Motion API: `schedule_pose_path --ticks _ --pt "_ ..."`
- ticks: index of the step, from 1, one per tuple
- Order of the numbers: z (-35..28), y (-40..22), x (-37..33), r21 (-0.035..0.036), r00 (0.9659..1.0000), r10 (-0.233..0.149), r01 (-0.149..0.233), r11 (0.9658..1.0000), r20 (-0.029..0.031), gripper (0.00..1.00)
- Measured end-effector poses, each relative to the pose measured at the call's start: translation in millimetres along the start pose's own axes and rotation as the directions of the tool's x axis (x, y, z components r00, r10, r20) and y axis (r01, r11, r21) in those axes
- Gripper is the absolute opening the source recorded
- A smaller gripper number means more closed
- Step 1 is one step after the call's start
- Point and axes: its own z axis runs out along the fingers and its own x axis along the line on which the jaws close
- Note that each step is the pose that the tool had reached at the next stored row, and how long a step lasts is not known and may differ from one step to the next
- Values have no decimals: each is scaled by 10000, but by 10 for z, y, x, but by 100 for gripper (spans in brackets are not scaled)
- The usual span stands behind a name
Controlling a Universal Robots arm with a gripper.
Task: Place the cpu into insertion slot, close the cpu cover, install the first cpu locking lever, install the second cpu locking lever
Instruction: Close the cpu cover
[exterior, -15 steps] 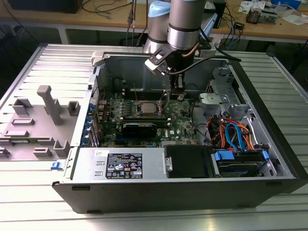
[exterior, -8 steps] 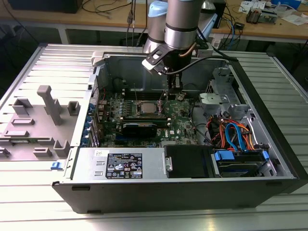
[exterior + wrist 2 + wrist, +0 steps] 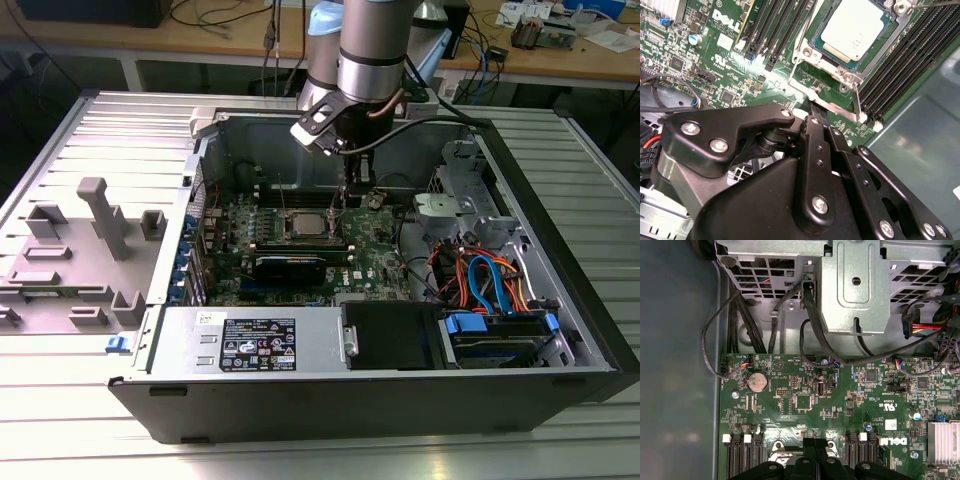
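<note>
**CPU COVER CLOSING STAGE: GRIPPER AT SOCKET EDGE**

The cpu [image 3: 855, 27] is seated in the insertion slot [image 3: 809, 51] on the motherboard [image 3: 805, 405], inside the open computer case [image 3: 560, 300]. The cpu cover [image 3: 834, 64] is seen standing open at the socket edge, so only the first step is judged complete. In the exterior view, the socket [image 3: 305, 225] is located near the middle of the board, beside the memory slots [image 3: 775, 25].

The gripper [image 3: 815, 107] is positioned low over the board, just beside the socket corner, with its fingers drawn together. Whether anything is pinched between them cannot be determined. The raised cover's metal frame [image 3: 857, 97] is seen at the socket edge closest to the fingertips. Closing the cpu cover is therefore judged to be the step in hand.

The move is judged to call for the open cover to be swung down over the cpu without slipping off the fingertips.
</note>
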Motion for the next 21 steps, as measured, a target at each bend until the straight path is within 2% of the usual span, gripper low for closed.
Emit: schedule_pose_path --ticks 6,11,13,21 --pt "-1 -35 1 0 10000 0 0 10000 0 11" --pt "-2 -82 1 0 10000 0 0 10000 1 11" --pt "-3 -118 2 0 10000 1 -1 10000 0 11" --pt "-4 -173 3 0 10000 0 0 10000 1 11"
